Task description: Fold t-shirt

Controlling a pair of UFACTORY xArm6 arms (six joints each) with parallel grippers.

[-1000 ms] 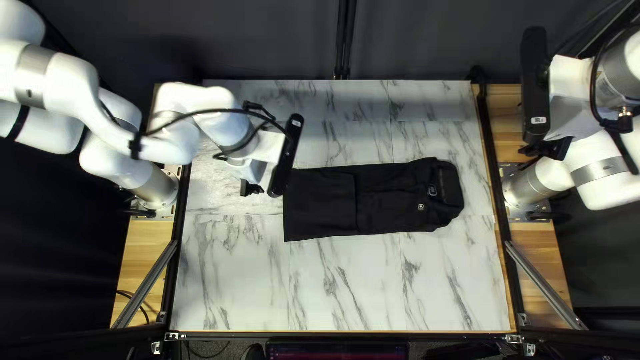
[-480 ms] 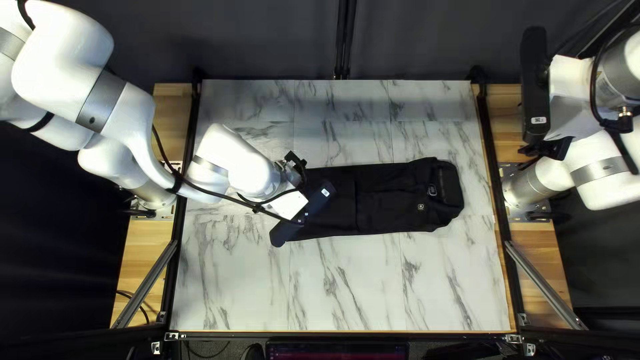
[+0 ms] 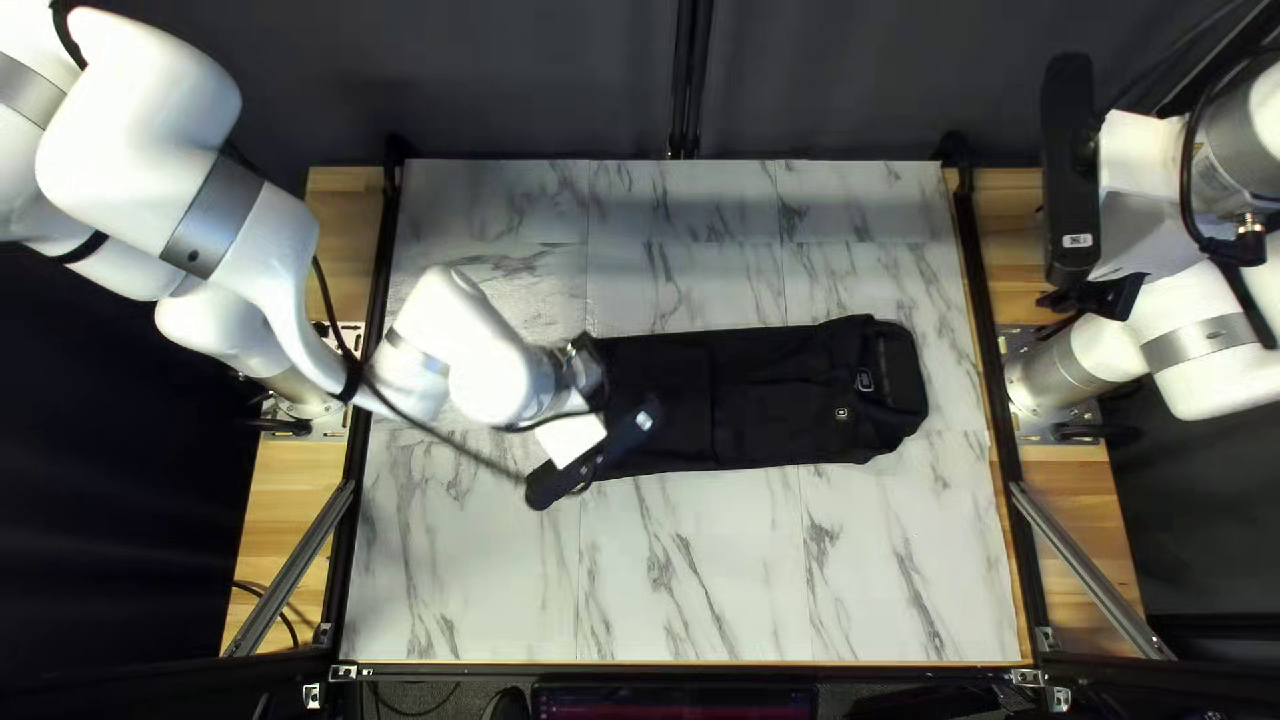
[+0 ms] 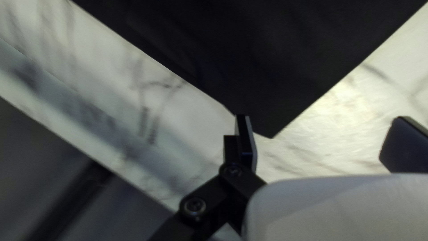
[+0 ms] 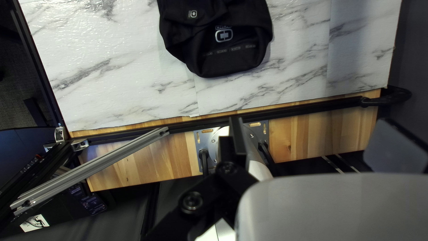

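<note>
The black t-shirt (image 3: 787, 400) lies as a long folded strip, its logo and collar end at the right of the top left view. My left gripper (image 3: 574, 438) hangs over its other end, fingertips hidden there by the wrist. In the left wrist view the gripper (image 4: 324, 142) is open; a corner of the t-shirt (image 4: 272, 67) shows close to one finger, not held. My right gripper (image 3: 1099, 296) stays off the tabletop, beyond its right edge. From its wrist, that gripper (image 5: 317, 142) is open with no cloth, and the t-shirt's collar end (image 5: 223, 56) lies well ahead.
Marbled tabletop (image 3: 720, 574) surrounds the cloth. Black rails (image 3: 980, 320) run along its sides, with wooden strips (image 3: 287, 534) and the arm bases outside them. A grey diagonal brace (image 5: 89, 169) crosses near my right arm's base.
My left arm has swung from the upper left over the t-shirt's near-left end, its wrist turning, then shifted slightly toward the near edge. The t-shirt and right arm look unmoved.
</note>
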